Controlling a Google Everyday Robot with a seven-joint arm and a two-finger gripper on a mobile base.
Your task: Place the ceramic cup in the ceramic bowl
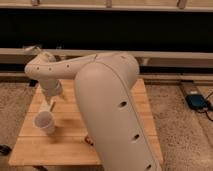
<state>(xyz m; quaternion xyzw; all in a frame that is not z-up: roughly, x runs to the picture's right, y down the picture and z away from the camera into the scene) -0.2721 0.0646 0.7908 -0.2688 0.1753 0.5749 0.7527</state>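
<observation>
Now the pincer (51,101) hangs low over the light wooden tabletop (50,149). It is partly open, but I cannot tell if it holds anything. The small off-white blocky ceramic cup shows only partly. The rest may be hidden under the pincer. The wide orange ceramic bowl does not show, because the big white robot arm (110,110) covers the tabletop beside the pincer, on the right of the view.

What could go wrong? A tall white cup with slanted sides (44,122) stands upright just in front of the pincer, toward the camera. The pincer could bump it and tip it over. It could also grab it by mistake, since both cups are pale. Ceramic is hard and smooth, so the small cup could slip out, or crack if it drops into the bowl.

I see nothing inside the tall white cup. I cannot tell what is in the bowl.
</observation>
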